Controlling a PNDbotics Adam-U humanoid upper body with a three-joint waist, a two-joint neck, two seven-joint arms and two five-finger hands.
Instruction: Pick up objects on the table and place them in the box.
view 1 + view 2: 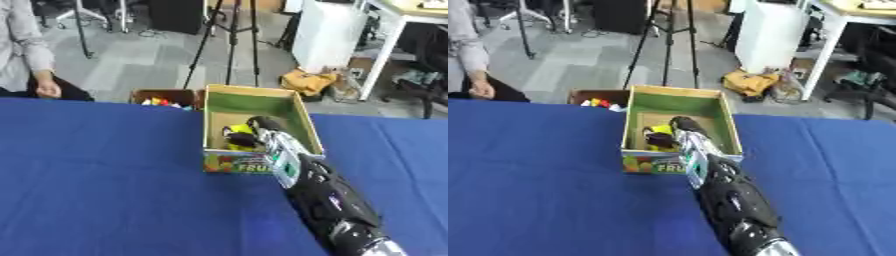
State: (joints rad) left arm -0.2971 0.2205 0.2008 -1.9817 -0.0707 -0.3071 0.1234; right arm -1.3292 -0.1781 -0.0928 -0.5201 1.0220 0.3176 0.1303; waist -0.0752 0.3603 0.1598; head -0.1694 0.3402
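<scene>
Blue table (96,165); right hand (262,131) inside box (297,115), fingers against yellow object (236,132).

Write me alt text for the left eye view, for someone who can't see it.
The black and silver right robot hand reaches into an open cardboard box with green inner walls, which stands on a blue cloth-covered table and holds a yellow item. Whether the robot hand holds anything cannot be seen. Beyond the table are a small brown box of colourful objects and a tripod.

grey tiled floor (131,60), black tripod (229,40), white cabinet (328,32); white desk (842,25) at right
</scene>
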